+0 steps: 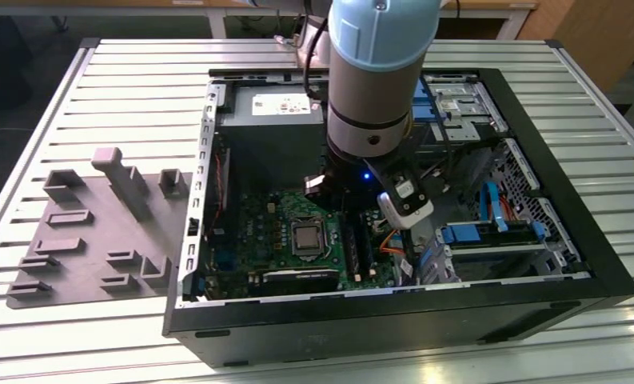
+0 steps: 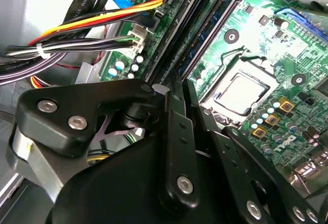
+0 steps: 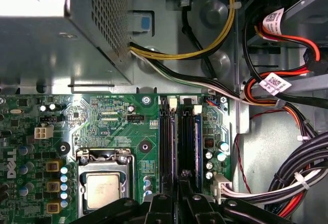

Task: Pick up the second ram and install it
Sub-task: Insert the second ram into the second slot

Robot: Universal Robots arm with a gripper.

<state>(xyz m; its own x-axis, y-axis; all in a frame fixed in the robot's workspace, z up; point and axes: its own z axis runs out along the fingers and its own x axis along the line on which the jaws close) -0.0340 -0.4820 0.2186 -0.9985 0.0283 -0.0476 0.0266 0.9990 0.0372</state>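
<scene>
Pincer (image 3: 179, 196) fingertips hidden over motherboard (image 3: 123, 126) slots.

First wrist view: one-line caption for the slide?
Pincer poised over the motherboard's memory slots, a ram stick seated in one, beside the CPU socket.

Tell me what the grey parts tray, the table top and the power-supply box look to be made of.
Parts tray: probably matte moulded or printed plastic, uniform dull grey-brown with blocky raised holders.
Table top: likely aluminium, pale slats with a soft sheen.
Power-supply box: seemingly bare sheet metal, grey, with a perforated vent grid.
</scene>
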